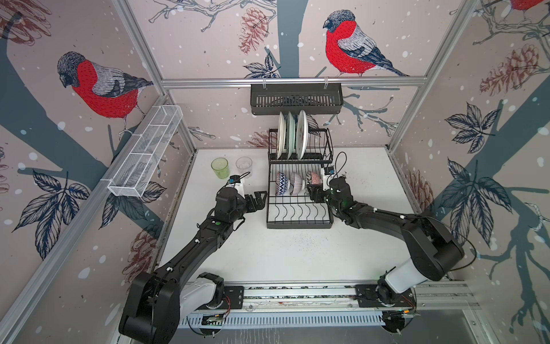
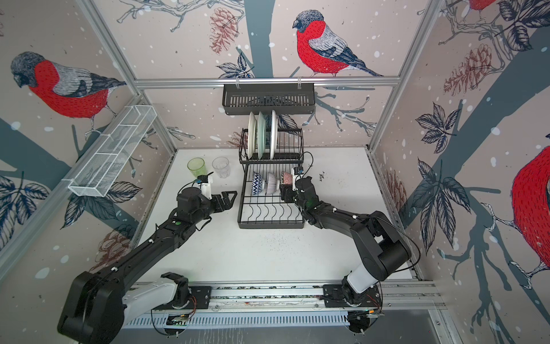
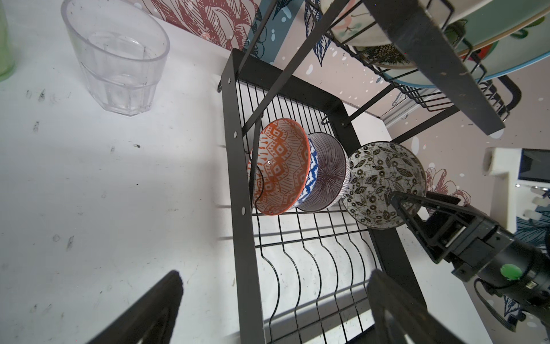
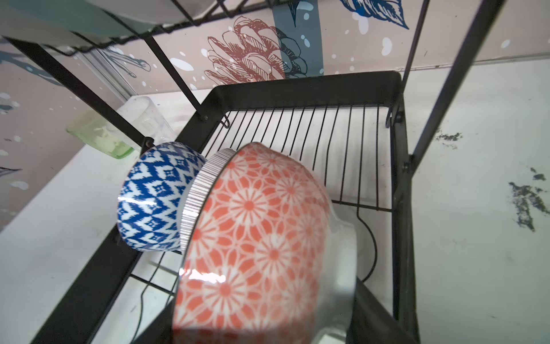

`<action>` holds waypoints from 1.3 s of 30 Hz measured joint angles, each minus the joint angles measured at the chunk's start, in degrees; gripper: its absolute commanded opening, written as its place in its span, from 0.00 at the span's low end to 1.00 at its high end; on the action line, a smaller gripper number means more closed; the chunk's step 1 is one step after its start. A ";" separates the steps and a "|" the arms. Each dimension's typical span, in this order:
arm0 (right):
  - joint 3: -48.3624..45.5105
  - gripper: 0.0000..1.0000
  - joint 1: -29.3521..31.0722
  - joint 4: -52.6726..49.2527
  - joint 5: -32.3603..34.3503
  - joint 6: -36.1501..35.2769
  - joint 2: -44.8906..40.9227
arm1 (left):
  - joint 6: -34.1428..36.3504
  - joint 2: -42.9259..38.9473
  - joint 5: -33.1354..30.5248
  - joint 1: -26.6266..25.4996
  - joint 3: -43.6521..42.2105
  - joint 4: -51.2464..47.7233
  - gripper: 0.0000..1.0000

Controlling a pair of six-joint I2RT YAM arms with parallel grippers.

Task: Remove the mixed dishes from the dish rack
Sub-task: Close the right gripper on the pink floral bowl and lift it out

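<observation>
Reaching into the dish rack, right tool is straddling the rightmost bowl, clamp unconfirmed; left tool is idling agape. Next: confirming grip, lifting clear.

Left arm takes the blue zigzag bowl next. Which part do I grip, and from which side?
Probably the upper rim of the blue zigzag bowl, from the left and above. It stands on edge, mouth facing the open left gripper, foot nested in the striped bowl, so the rim is the free part: one finger inside, one outside.
</observation>
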 measured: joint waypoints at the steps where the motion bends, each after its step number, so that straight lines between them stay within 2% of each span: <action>1: -0.46 0.62 -0.13 0.00 -0.66 0.92 -0.83 | 0.00 0.00 0.11 0.00 0.00 0.00 0.97; 10: -3.74 0.62 -0.11 -0.22 -6.82 5.81 -7.98 | -0.07 0.17 1.79 -0.17 -0.31 0.46 0.97; 19: -6.58 0.62 0.79 0.02 -12.92 10.03 -12.00 | -1.55 0.81 6.14 -0.35 -1.42 3.91 0.97; 29: -7.30 0.62 2.97 3.74 -19.56 13.03 -12.61 | -3.34 2.34 11.61 -0.66 -2.40 9.03 0.83; 39: -5.38 0.63 6.25 7.28 -22.93 14.75 -11.80 | -5.60 3.74 14.91 -0.87 -2.82 12.63 0.79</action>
